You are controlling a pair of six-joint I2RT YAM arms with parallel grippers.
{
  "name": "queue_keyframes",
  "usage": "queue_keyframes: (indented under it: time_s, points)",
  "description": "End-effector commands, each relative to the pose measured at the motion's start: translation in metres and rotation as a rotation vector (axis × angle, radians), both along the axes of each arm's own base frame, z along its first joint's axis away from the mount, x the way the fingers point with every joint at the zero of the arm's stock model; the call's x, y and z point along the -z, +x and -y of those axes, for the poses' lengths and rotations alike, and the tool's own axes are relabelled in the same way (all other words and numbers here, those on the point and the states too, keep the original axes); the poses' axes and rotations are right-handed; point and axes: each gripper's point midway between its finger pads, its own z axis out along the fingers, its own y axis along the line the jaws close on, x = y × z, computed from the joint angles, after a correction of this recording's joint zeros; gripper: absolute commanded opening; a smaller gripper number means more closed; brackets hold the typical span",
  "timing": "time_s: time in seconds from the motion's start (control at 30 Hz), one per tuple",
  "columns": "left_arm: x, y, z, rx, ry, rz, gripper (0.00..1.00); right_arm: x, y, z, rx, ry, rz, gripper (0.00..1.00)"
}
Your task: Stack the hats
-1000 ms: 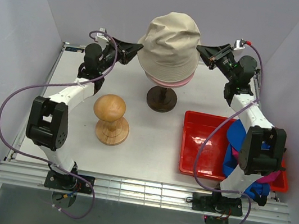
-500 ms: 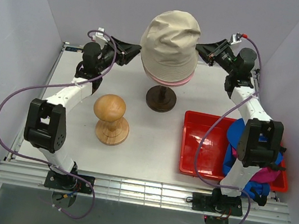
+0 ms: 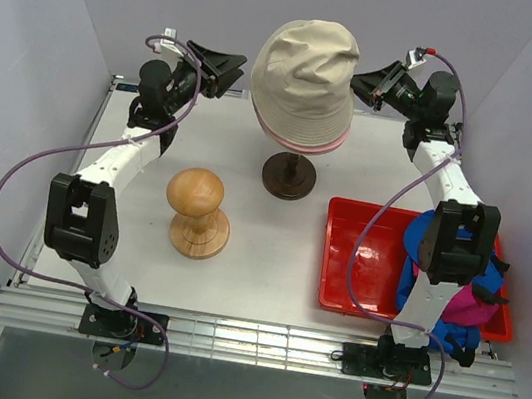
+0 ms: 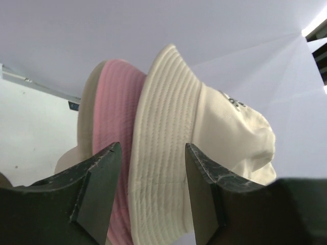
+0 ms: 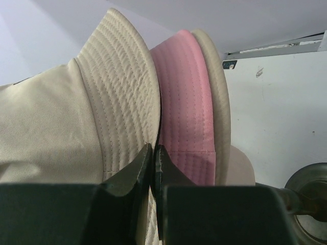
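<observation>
Beige bucket hat [image 3: 304,74] is sitting on top, pulled over the light pink bucket hat [image 3: 302,144]. The pink brim and another beige brim below it are peeking out underneath. All are riding on the mannequin head [image 4: 84,117], up on its dark stand [image 3: 288,175], mid-table toward the back.

L gripper [image 3: 235,65] is hovering just beside the stack on the left. Its fingers are spread wide w/ nothing between them, and the wrist cam is showing the brims past the gap.

R gripper [image 3: 360,83] is sitting close on the other side, fingers [image 5: 134,173] pinched almost together w/ just a sliver of gap. Can't tell if any brim fabric is caught in there.

Blue cap [image 3: 411,281] and magenta cap [image 3: 471,308] are lying in the red tray [image 3: 362,265], front right, partly behind the R arm.

Wooden hat block [image 3: 197,211] is standing alone, front left.
</observation>
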Motion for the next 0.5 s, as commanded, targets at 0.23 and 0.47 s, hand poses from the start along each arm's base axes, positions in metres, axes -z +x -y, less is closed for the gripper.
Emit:
queue_keyframes:
  time_s: [0.23,0.47]
  points:
    - [-0.041,0.022,0.016,0.139,0.011,0.21,0.67,0.016,0.005,-0.011,-0.086,-0.069,-0.003,0.08]
    - [-0.028,0.032,0.024,0.19,0.026,0.23,0.67,0.021,0.009,-0.012,-0.093,-0.078,-0.011,0.08]
